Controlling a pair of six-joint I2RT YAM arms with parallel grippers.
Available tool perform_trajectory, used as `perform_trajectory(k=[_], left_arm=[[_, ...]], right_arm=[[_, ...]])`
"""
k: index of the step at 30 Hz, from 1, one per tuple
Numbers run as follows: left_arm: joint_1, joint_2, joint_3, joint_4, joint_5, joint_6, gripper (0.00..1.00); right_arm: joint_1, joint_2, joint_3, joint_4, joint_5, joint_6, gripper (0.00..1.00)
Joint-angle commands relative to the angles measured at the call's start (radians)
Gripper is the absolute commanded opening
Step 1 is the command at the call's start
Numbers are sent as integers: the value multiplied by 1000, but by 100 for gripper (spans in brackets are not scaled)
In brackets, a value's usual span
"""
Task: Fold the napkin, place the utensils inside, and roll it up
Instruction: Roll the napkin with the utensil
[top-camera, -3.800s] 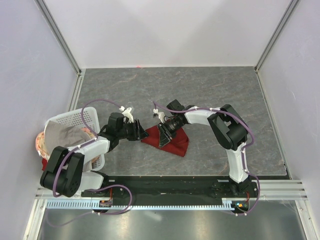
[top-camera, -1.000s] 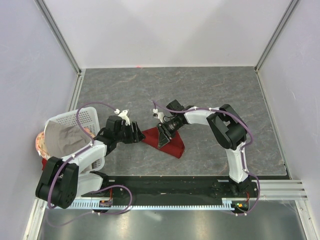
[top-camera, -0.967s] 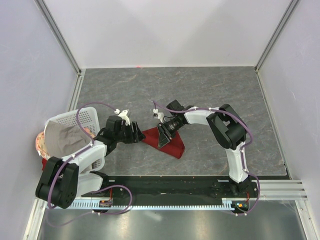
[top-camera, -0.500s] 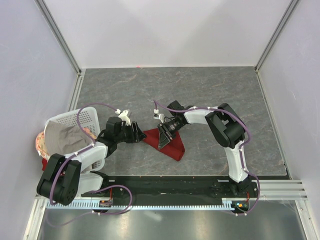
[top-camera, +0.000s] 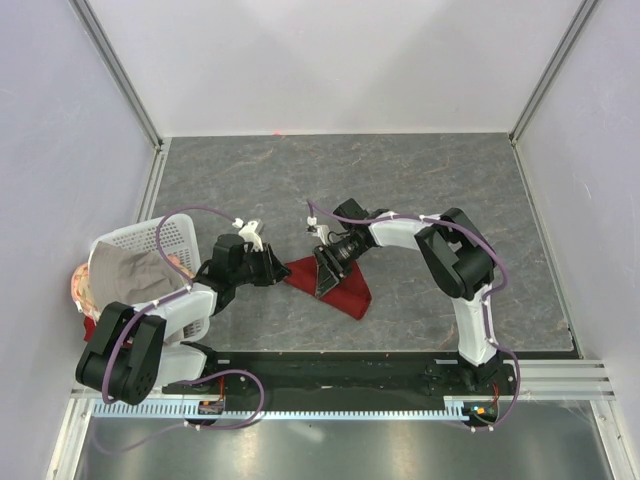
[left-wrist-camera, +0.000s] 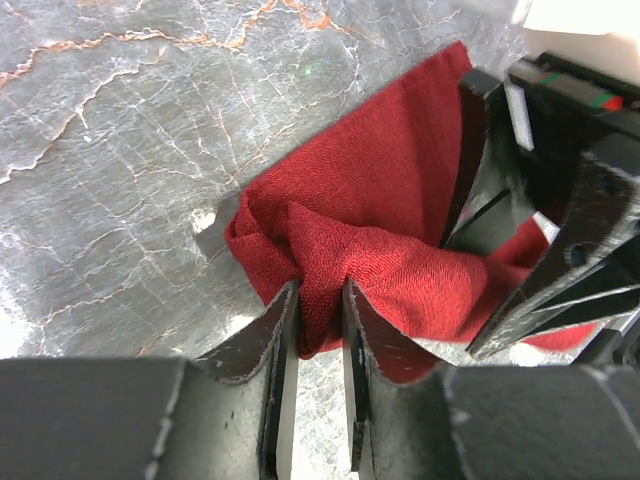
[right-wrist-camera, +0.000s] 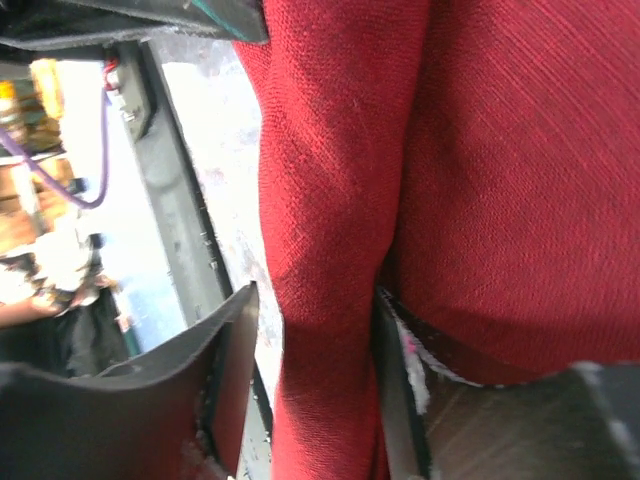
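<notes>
At the middle of the grey marbled table (top-camera: 420, 180), the soft maroon fabric napkin (top-camera: 347, 291) lies bunched; folding seems underway. The left gripper (left-wrist-camera: 319, 290) pinches a raised fold. The right gripper (right-wrist-camera: 316, 300) straddles another, grip unclear. Next, that pinched fold needs drawing over flat.

Facing each other: left pincer (left-wrist-camera: 320, 295) pinched nearly shut, right pincer (right-wrist-camera: 315, 295) wider.

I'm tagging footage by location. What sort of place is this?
Probably a robotics lab test cell: plain white walls with aluminium posts enclose a grey stone-look table, and two robot arms bolted to a rail work a red napkin.
</notes>
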Motion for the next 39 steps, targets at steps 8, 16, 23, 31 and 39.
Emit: perform_trajectory(k=[8,16,23,31,39], left_arm=[[-4,18,56,-75,-11,-16,23],[-4,87,143,-189,-2,-63,22],[-2,116,172,-219,-3,-82,20],[-2,114,180,-221,12,-75,23],[-4,76,176,-221,15,-54,61]], right_arm=[[67,-232,-9,39,520,-39,66],[244,-404,-143,186,842,-158,72],[335,-408,-192,246,990,-205,73],[339,-323,-187,248,1022,-228,72],[333,-248,-177,248,1040,-235,71]])
